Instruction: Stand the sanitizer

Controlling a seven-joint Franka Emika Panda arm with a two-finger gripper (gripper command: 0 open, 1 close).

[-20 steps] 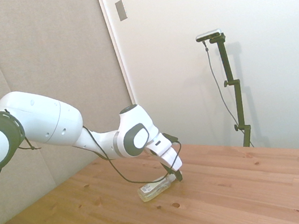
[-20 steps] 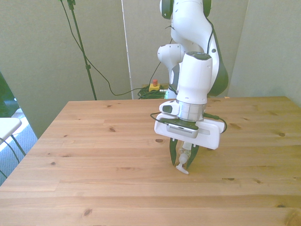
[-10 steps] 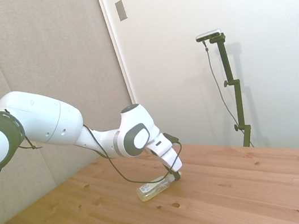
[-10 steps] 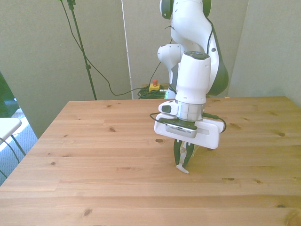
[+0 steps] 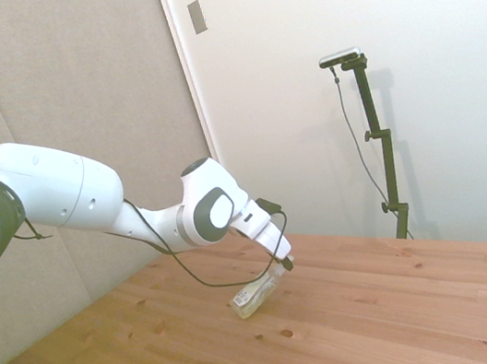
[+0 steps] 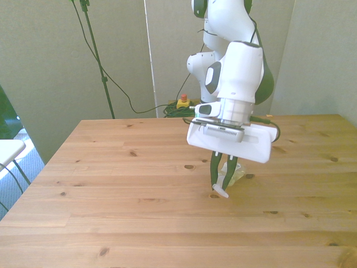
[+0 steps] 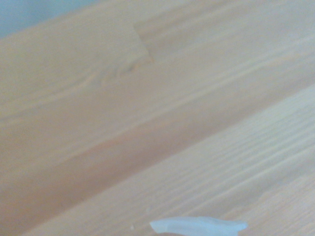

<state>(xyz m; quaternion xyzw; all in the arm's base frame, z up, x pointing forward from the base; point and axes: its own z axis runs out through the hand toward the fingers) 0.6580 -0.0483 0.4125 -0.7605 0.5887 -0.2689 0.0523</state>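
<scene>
Knotty pine worktop (image 6: 111,184), bare around slim clear sanitizer (image 5: 255,297); tilted, neck pinched in pincer (image 6: 221,181), white pump (image 7: 197,226) protruding.

One sanitizer (image 5: 256,296) is in view (its white pump tip shows blurred in the wrist view (image 7: 197,226)), one gripper (image 6: 221,180) on one white arm (image 5: 118,212), and one wooden table (image 6: 111,195). Behind the table's far edge, at about twelve o'clock, sits one red-and-yellow button box (image 6: 182,101).
</scene>
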